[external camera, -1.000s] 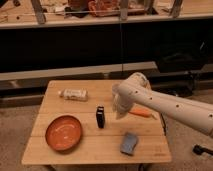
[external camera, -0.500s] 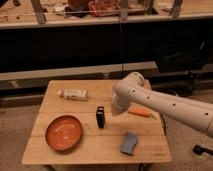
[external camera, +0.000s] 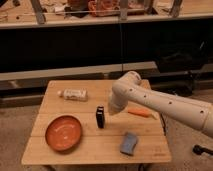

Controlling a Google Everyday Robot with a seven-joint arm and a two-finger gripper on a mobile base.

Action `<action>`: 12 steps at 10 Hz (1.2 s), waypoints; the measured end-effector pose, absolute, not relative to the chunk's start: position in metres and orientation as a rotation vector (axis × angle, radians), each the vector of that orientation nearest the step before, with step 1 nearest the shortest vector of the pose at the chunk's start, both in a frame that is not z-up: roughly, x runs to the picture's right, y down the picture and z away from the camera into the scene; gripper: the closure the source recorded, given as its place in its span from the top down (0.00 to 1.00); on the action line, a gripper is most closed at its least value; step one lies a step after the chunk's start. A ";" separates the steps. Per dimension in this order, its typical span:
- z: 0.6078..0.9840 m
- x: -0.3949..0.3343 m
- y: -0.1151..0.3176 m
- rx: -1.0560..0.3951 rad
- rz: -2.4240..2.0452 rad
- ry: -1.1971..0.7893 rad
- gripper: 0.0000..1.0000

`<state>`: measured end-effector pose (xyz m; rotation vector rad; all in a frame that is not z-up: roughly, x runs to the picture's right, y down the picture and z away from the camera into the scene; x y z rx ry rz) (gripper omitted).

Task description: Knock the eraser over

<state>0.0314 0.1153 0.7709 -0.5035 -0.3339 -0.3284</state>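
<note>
The eraser (external camera: 100, 117) is a small black block standing upright near the middle of the wooden table (external camera: 95, 150). My white arm reaches in from the right, and its gripper (external camera: 113, 110) hangs just to the right of the eraser, close to it. The arm's wrist covers the gripper's fingers. I cannot tell whether the gripper touches the eraser.
An orange bowl (external camera: 63, 132) sits at the front left. A white bottle (external camera: 73, 94) lies at the back left. A blue-grey sponge (external camera: 129, 143) lies at the front right. An orange carrot-like object (external camera: 139, 112) lies right of the arm. Shelving stands behind the table.
The arm has shifted slightly to the left, toward the eraser. The eraser still stands upright in the same place.
</note>
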 end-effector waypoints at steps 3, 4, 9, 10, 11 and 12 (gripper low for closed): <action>0.772 0.021 0.113 -0.500 -0.344 -0.355 0.00; 0.772 0.018 0.112 -0.499 -0.348 -0.362 0.00; 0.773 0.003 0.112 -0.494 -0.368 -0.404 0.00; 0.774 0.002 0.112 -0.494 -0.369 -0.411 0.00; 0.774 0.002 0.112 -0.494 -0.371 -0.416 0.00; 0.774 0.001 0.112 -0.493 -0.372 -0.423 0.00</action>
